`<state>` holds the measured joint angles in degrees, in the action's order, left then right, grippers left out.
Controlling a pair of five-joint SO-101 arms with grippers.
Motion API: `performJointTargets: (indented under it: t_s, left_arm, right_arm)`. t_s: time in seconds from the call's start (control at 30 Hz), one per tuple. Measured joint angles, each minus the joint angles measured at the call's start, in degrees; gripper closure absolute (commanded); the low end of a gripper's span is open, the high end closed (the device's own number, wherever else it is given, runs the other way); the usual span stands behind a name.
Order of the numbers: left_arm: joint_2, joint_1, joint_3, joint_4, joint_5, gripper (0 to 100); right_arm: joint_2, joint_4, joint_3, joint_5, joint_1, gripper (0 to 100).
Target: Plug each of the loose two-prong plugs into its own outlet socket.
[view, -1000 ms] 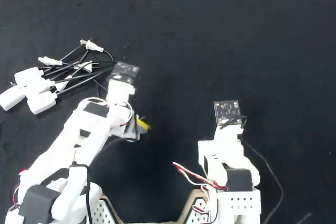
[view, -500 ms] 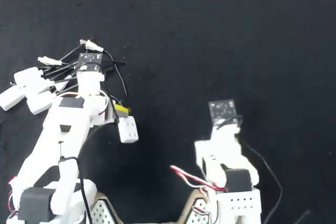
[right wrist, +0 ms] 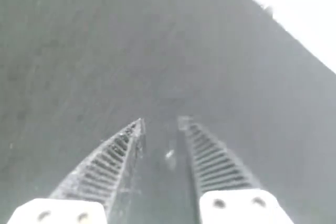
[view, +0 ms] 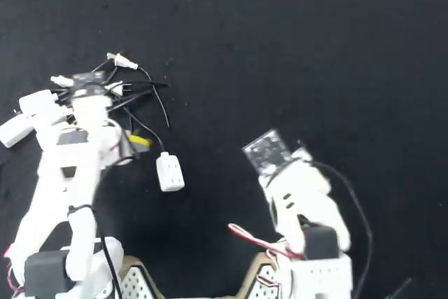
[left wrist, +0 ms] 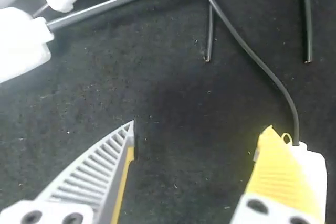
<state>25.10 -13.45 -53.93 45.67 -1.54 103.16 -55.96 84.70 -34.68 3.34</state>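
Note:
Several white plugs and socket blocks on black cables lie bunched at the table's left. One plug (view: pixel 123 61) lies at the far end of the bundle, and a socket block (view: pixel 38 102) lies at its left. My left arm (view: pixel 70 152) hangs over this bundle. My left gripper (left wrist: pixel 199 129) is open above bare mat with nothing between its fingers. A white block (left wrist: pixel 18 45) and black cables (left wrist: pixel 247 51) lie just beyond it. A single white socket (view: pixel 170 171) lies apart, right of that arm. My right gripper (right wrist: pixel 160 123) hovers over bare mat, open by a narrow gap.
The black mat (view: pixel 315 54) covers the whole table. My right arm (view: pixel 297 187) stands near the front edge at centre right, with its own black cable (view: pixel 360 208) trailing beside it. Chairs and cables sit past the far edge.
My left arm has swung left over the cable bundle, and the single white socket now lies uncovered on the mat. My right arm's wrist has turned left.

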Motion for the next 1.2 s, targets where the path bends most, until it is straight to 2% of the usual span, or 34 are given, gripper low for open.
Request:
performJointTargets:
  t_s: [0.3,0.37,0.5,0.63,0.73,0.83,0.93,1.03,1.13,1.2]
  left_arm:
    - [0.0,3.69,0.0,0.0,0.0,64]
    - [0.0,4.75,0.26,-0.18,0.0,64]
    - [0.0,5.54,2.02,-2.2,0.09,64]
    - [0.0,8.26,-0.97,-9.85,1.93,64]
    - [0.0,9.14,-5.89,-17.76,4.22,64]
    - [0.0,9.14,-8.26,-22.86,5.8,64]
    - [0.0,9.23,-9.32,-21.89,4.04,64]
    - [-1.49,9.23,-9.41,-18.73,-2.29,69]
    - [-3.34,9.14,-9.23,-17.23,-7.38,74]
    - [-4.48,7.47,-8.35,-16.44,-8.88,73]
  right_arm:
    - [-0.09,-4.13,-18.46,3.25,2.29,84.3]
    - [-2.64,-5.45,-21.8,4.48,4.75,84.3]
    - [-12.31,-6.95,-28.04,11.69,11.69,84.3]
    - [-25.76,-6.59,-28.66,18.9,22.24,84.6]
    - [-34.64,-1.32,-24.53,21.8,28.75,84.6]
    - [-40.7,8.09,-19.52,24.62,31.74,84.4]
    - [-43.6,17.76,-15.65,29.71,34.37,84.3]
    - [-45.01,25.93,-12.4,34.9,37.98,84.3]
    - [-46.33,33.67,-9.41,37.45,40.88,84.3]
    - [-47.56,37.63,-7.21,37.89,41.49,84.3]
